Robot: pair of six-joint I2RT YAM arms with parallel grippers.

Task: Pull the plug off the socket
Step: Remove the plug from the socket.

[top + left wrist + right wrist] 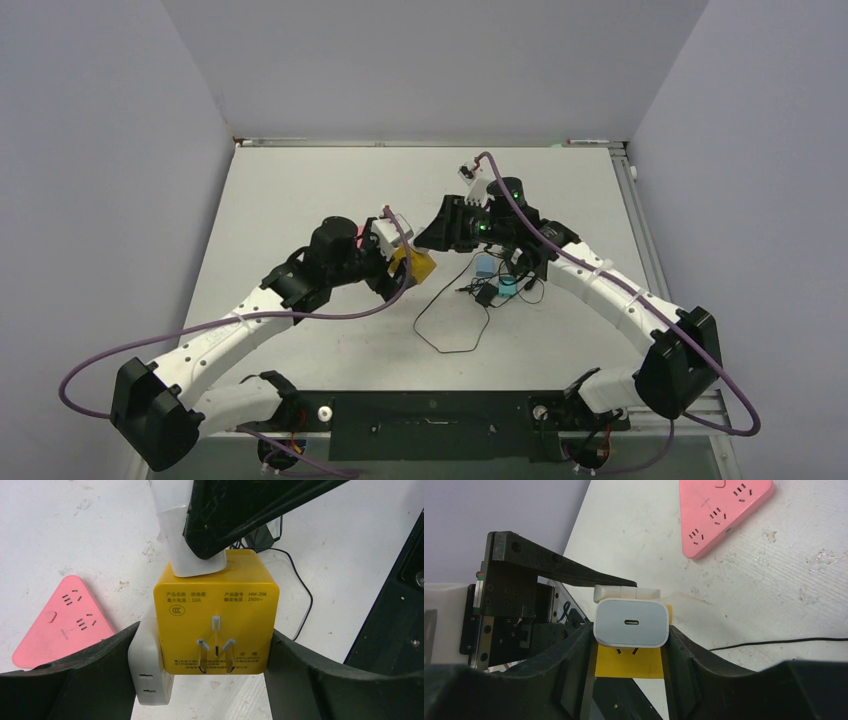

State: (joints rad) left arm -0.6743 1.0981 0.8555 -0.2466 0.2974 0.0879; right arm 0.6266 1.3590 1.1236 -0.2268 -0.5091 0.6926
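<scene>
Yellow HM-206 socket [216, 611], 10A, 250V~

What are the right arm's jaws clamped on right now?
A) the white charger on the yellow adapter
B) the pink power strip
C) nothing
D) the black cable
A: the right wrist view shows the white charger pinched between the jaws, sitting against the yellow adapter.

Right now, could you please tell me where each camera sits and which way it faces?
Top external: above, behind the bases, looking down on the table; both arms show.
Left wrist: on the left arm, facing the yellow socket between its fingers.
Right wrist: on the right arm, facing the white plug between its fingers.
Wrist views share socket, plug, pink strip.
</scene>
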